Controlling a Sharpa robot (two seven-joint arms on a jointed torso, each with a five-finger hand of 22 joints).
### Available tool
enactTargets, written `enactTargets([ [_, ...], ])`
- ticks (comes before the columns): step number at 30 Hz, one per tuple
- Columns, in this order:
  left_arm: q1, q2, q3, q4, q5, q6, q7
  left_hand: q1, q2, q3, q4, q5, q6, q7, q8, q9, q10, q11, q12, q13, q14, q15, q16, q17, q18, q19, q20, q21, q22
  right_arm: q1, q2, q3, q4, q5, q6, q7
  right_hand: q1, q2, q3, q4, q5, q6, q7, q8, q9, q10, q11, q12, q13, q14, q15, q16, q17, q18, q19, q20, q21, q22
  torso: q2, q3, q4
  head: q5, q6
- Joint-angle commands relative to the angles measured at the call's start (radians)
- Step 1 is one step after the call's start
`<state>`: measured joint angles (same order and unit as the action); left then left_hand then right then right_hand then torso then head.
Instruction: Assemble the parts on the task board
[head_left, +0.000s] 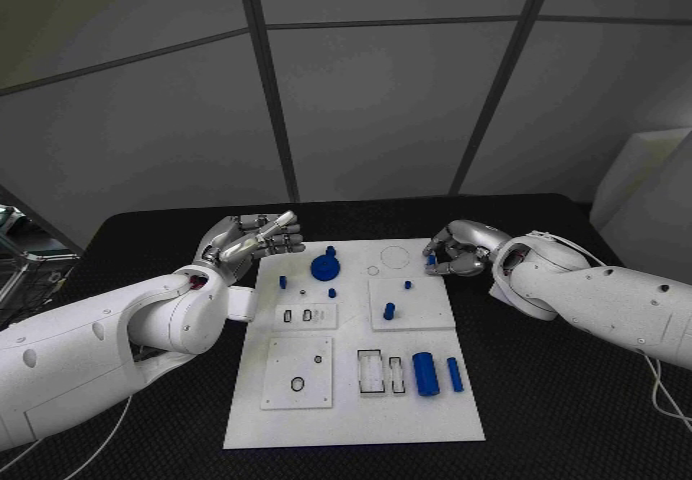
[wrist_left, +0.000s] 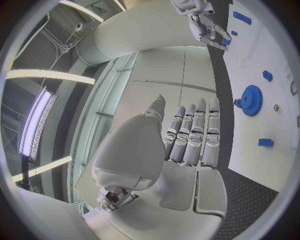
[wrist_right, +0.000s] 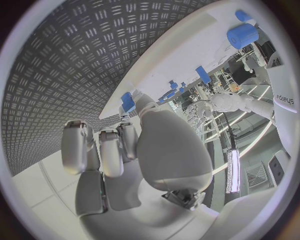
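While the silver left hand hovers empty with fingers extended beside the white rectangular task board, the silver right hand pinches a small blue peg at the board's far edge.

Board white w/ thin black outlines round some slots; parts on it mostly blue, incl. gear, big cylinder & small peg. Table black, embossed w/ small dash pattern. Both hands silver, left hand & right hand, on white arms.
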<state>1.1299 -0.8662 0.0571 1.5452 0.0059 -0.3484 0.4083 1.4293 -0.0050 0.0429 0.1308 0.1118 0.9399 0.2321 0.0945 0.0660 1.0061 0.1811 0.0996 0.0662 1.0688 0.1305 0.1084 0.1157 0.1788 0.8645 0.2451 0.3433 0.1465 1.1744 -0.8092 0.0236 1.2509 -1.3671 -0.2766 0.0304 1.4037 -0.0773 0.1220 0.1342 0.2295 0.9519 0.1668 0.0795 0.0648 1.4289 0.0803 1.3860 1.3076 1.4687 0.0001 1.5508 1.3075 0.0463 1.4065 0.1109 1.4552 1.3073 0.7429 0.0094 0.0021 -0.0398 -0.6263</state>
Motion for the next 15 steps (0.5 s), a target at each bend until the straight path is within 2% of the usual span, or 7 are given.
enactTargets([
  [1, 0.001, -0.001, 0.001, 0.002, -0.001, 0.008, 0.008, 0.006, 0.005, -0.001, -0.004, -0.002, 0.004, 0.004, -0.006, 0.000, 0.005, 0.002, -0.005, 0.000, -0.002, 0.008, -0.003, 0.001, 0.003, -0.009, 0.002, -0.003, -0.001, 0.002, 0.000, 0.000, 0.001, -0.005, -0.015, 0.001, -0.002, -0.007, -0.007, -0.002, 0.003, -0.009, 0.002, -0.004, 0.000, -0.005, 0.001, -0.002, 0.079, 0.093, 0.008, 0.001, 0.224, 0.006, 0.000, 0.005, -0.006, 0.033, 0.000, 0.0003, 0.0000, 0.001, 0.000],
  [15, 0.001, -0.001, 0.001, 0.002, -0.001, 0.007, 0.007, 0.006, 0.005, -0.001, -0.004, -0.002, 0.004, 0.004, -0.006, 0.000, 0.005, 0.002, -0.005, 0.000, -0.002, 0.008, -0.003, 0.001, 0.003, -0.009, 0.002, -0.003, -0.001, 0.002, -0.006, 0.000, 0.006, -0.005, -0.017, -0.001, -0.001, 0.000, -0.007, -0.001, 0.004, 0.026, -0.005, 0.023, 0.010, 0.002, -0.004, 0.006, 0.087, 0.093, 0.006, 0.001, 0.225, 0.005, 0.003, 0.007, -0.004, 0.038, -0.001, 0.0004, -0.0002, -0.002, 0.002],
])
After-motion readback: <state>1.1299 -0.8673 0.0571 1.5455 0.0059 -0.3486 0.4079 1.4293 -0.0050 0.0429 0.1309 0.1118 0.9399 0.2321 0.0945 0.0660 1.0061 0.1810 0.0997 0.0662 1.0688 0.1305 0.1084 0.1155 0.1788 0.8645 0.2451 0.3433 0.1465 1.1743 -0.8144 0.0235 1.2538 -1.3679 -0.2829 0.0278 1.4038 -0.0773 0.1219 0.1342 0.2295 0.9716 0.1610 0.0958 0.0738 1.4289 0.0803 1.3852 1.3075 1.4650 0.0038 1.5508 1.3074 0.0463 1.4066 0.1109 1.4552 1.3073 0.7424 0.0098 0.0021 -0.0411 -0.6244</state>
